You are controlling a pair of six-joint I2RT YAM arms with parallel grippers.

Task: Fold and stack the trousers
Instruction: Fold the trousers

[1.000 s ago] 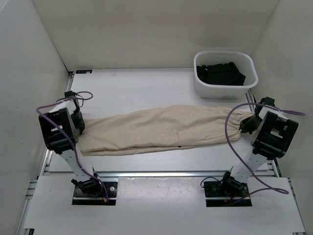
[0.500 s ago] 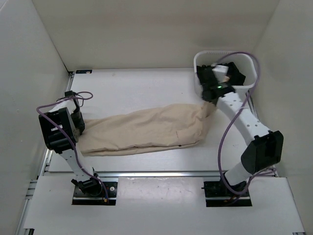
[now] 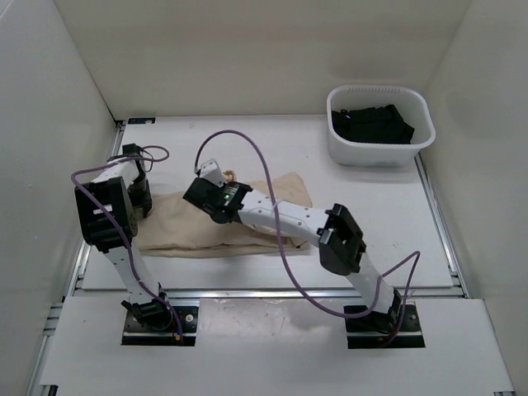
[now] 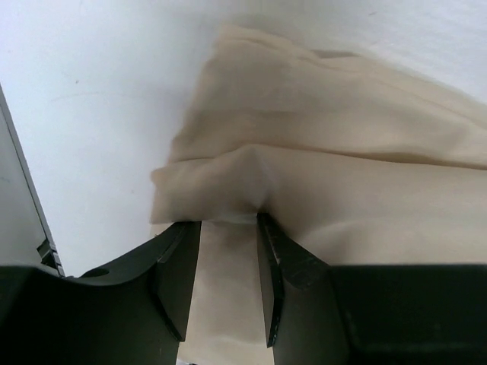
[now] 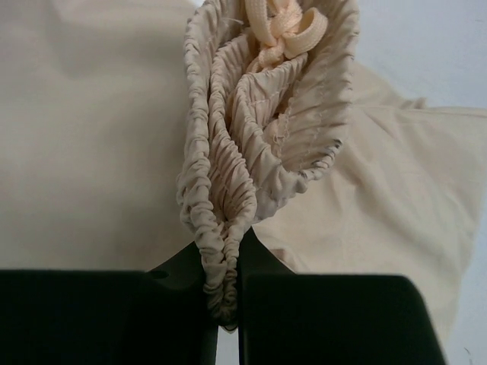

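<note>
The beige trousers [image 3: 177, 227] lie folded over on themselves at the left of the table. My right gripper [image 3: 216, 178] has reached far to the left and is shut on the gathered elastic waistband [image 5: 266, 114], whose drawstring knot shows above the jaws [image 5: 224, 251]. My left gripper [image 3: 142, 202] sits at the left end of the trousers. In the left wrist view its jaws [image 4: 226, 220] stand a little apart with a raised fold of the leg cloth [image 4: 228, 175] loose at their tips.
A white bin [image 3: 379, 155] at the back right holds a black garment [image 3: 371, 124]. The right arm stretches across the cloth from the near right. A metal rail runs along the table's left edge [image 3: 78, 264].
The right gripper carried the waistband from the right end up near the bin and then across to the left, doubling the trousers over. The left gripper shifted only slightly.
</note>
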